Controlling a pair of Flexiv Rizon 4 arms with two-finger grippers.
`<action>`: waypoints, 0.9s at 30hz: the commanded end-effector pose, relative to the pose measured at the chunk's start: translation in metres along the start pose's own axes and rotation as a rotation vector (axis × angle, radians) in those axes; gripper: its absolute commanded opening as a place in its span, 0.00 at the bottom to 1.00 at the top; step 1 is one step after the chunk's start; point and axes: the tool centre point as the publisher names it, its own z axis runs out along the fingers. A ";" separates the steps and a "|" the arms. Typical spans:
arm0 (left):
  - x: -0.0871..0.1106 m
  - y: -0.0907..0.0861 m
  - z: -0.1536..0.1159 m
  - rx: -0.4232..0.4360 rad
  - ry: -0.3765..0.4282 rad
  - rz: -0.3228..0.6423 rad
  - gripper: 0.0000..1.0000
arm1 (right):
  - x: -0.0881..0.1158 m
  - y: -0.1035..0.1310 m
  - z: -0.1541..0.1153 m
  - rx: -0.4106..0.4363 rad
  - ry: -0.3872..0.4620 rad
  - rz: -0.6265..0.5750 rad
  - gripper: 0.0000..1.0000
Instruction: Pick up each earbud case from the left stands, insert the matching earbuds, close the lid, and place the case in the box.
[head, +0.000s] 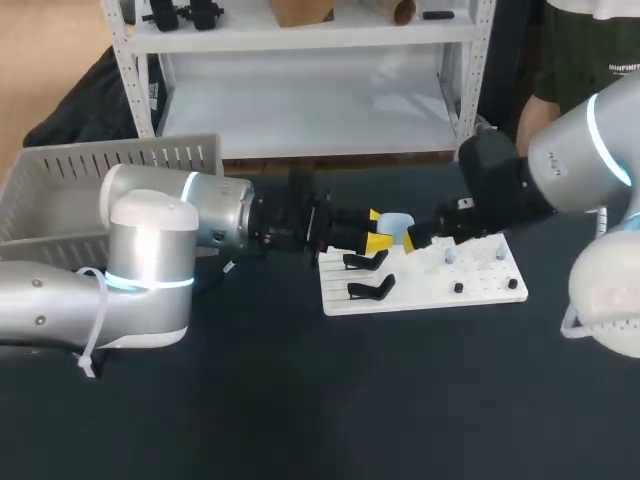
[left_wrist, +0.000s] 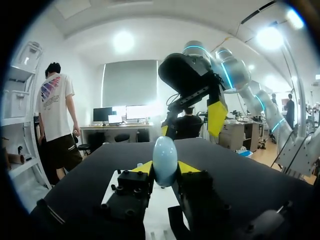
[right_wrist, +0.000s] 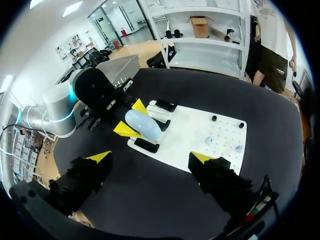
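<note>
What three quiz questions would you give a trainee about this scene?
1. True or false: the left end effector is shut on the earbud case.
2. Choose one: the right end effector is A) open, B) shut on an earbud, C) shut on a stand.
3. Fill in the colour: the black stands sit on a ____ board.
Key: 1 true; 2 A; 3 white.

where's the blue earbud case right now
In the head view, right of centre: the earbud case is clamped by the left gripper, above the black stands at the left end of the white board, with the right gripper open close by.
</note>
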 end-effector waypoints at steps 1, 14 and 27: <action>0.001 0.002 0.000 0.003 -0.002 0.000 0.00 | -0.008 -0.002 0.011 -0.002 0.016 0.003 1.00; 0.001 0.002 0.000 0.003 -0.002 0.000 0.00 | -0.016 -0.010 0.020 0.005 0.025 0.015 1.00; 0.001 0.002 0.000 0.003 -0.002 0.000 0.00 | -0.018 -0.016 0.025 0.013 0.037 0.028 1.00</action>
